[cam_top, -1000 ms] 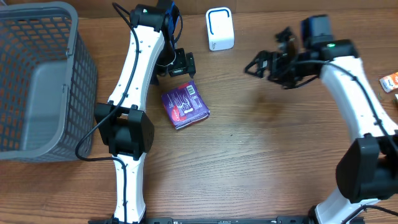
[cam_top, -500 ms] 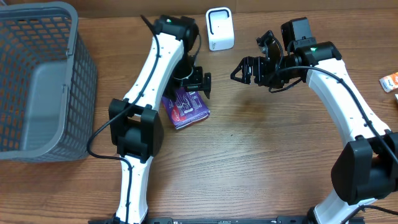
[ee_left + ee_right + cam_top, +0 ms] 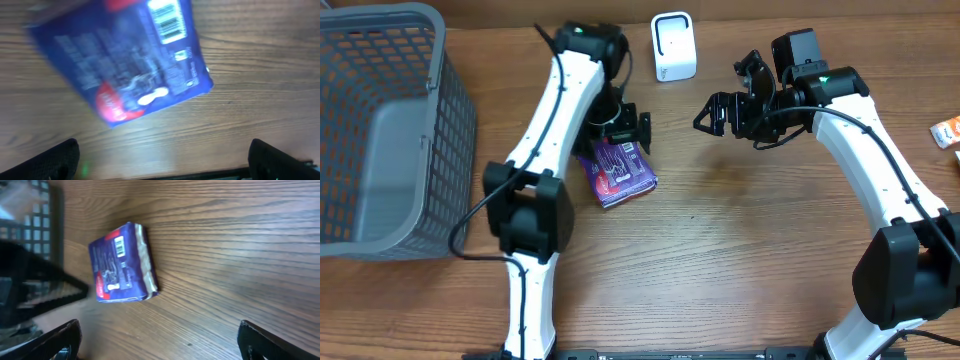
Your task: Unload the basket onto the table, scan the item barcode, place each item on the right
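One grey mesh basket is sitting at the 9 o'clock side of the one wooden table. Two white arms are reaching in from the 6 o'clock edge.

The left gripper is hanging over the 12 o'clock edge of the single blue-purple packet, which is lying flat on the bare wood a little toward 9 o'clock from the table's middle. In the left wrist view the gripper is showing its two dark fingertips spread wide at the lower corners. The packet is filling the upper part of that view, with neither finger touching it. One white barcode is facing up near the packet's top edge.

One white boxy device is standing at 12 o'clock from the packet, near the far edge.

The right gripper is hovering at about 2 o'clock from the packet, well apart from it, with its jaws spread and holding nothing. Its wrist camera is looking across the wood at the packet, with the barcode showing on the upper face and the basket blurred beyond.

One small orange item is lying at the 3 o'clock edge.
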Controlling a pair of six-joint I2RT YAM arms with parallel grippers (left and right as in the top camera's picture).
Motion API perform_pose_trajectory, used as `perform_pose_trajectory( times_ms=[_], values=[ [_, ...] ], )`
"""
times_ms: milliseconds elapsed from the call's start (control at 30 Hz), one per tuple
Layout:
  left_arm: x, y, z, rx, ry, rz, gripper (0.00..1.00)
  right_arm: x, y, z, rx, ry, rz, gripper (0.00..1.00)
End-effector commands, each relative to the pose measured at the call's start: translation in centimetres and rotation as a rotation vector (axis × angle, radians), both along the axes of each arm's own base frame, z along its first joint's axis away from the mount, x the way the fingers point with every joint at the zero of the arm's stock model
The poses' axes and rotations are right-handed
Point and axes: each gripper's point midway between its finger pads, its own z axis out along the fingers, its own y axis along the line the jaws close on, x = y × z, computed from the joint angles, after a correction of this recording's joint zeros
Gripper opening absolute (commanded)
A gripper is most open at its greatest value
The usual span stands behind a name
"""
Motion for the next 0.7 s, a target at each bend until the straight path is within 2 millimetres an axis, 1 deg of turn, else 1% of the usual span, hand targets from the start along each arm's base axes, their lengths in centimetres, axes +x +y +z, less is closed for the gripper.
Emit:
perform_pose_trajectory(
  times_ms=[0, 33, 100, 167, 233, 333, 400, 467, 500, 533, 600, 667],
  values=[
    [-0.3, 2.7, 7.2, 0.045, -0.209, 0.038, 1.0, 0.0, -0.7, -0.7, -0.042, 0.005, -0.011, 1.0],
    [-0.6, 3.4, 8.4, 0.07, -0.249, 0.042, 1.0, -0.1, -0.7, -0.7, -0.043, 0.007, -0.011, 1.0],
    [-1.4, 4.2, 10.0, 0.075, -0.291, 0.056, 1.0, -0.1, -0.7, -0.7, -0.043, 0.006, -0.011, 1.0],
    [-2.3, 4.8, 10.8, 0.071, -0.3, 0.069, 1.0, 0.1, -0.8, -0.7, -0.05, 0.002, -0.014, 1.0],
    [-3.2, 5.5, 10.6, 0.077, -0.282, 0.082, 1.0, 0.3, -0.9, -0.7, -0.058, -0.008, -0.018, 1.0],
    [-4.1, 6.4, 9.0, 0.094, -0.221, 0.098, 1.0, 0.4, -0.9, -0.7, -0.056, -0.012, -0.018, 1.0],
    [-4.3, 6.8, 7.4, 0.101, -0.182, 0.106, 1.0, 0.4, -0.9, -0.7, -0.057, -0.011, -0.018, 1.0],
    [-4.6, 6.7, 5.6, 0.089, -0.147, 0.111, 1.0, 0.3, -0.9, -0.7, -0.057, -0.007, -0.018, 1.0],
    [-4.6, 6.4, 4.6, 0.068, -0.131, 0.105, 1.0, 0.2, -0.9, -0.8, -0.058, -0.004, -0.018, 1.0],
    [-4.6, 6.1, 3.9, 0.052, -0.127, 0.088, 1.0, 0.2, -0.9, -0.8, -0.059, -0.002, -0.018, 1.0],
    [-4.8, 6.1, 2.9, 0.049, -0.112, 0.081, 1.0, 0.1, -1.0, -0.8, -0.059, 0.0, -0.018, 1.0],
    [-5.5, 6.3, 2.4, 0.054, -0.083, 0.082, 1.0, 0.1, -1.0, -0.8, -0.06, 0.002, -0.017, 1.0]
  ],
)
